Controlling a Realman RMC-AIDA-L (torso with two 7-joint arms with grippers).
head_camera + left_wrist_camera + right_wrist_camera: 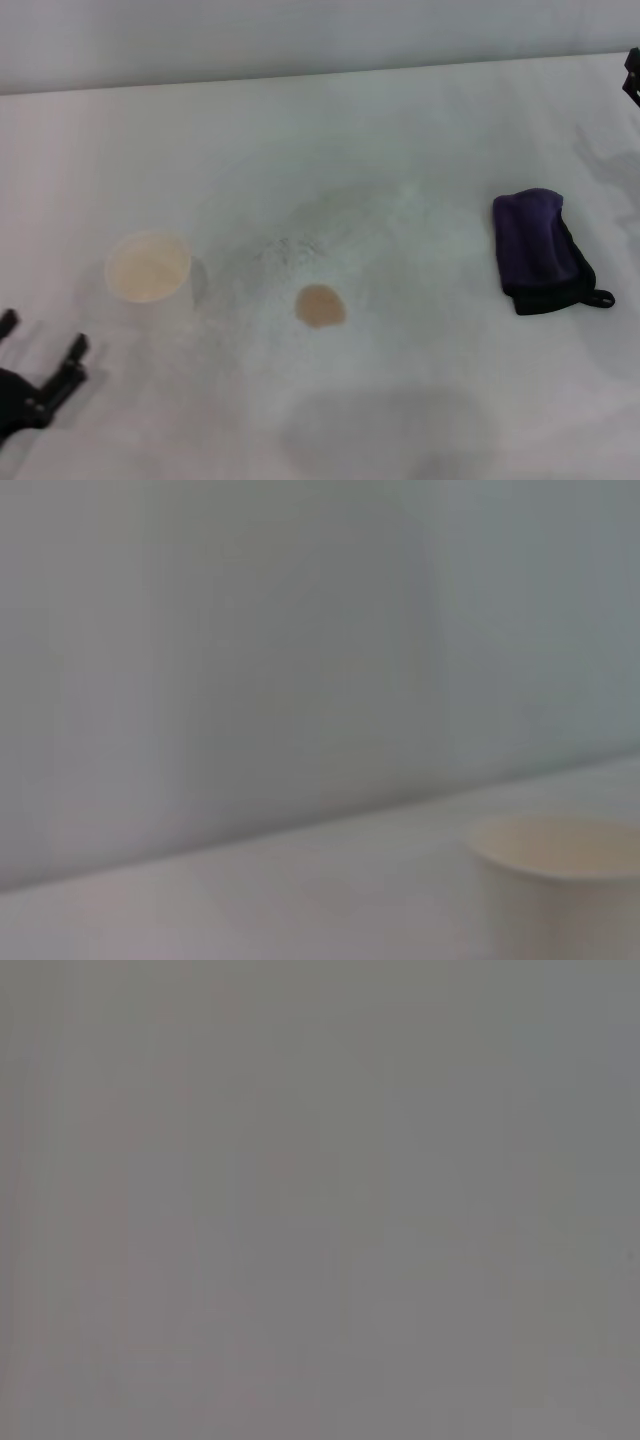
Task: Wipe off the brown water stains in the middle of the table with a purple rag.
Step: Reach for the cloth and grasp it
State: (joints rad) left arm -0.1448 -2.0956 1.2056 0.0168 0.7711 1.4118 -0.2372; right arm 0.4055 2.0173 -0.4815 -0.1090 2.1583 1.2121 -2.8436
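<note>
A small roundish tan-brown stain (320, 306) lies near the middle of the white table (400, 400). The folded dark purple rag (541, 250), with black edging and a small black loop, lies flat at the right, well apart from the stain. My left gripper (40, 350) is open and empty at the lower left corner, in front of the cup. Only a black tip of my right gripper (632, 78) shows at the far right edge, beyond the rag.
A white paper cup (150, 272) stands upright left of the stain; its rim also shows in the left wrist view (560, 850). Faint grey speckles (290, 245) lie just behind the stain. The right wrist view shows only plain grey.
</note>
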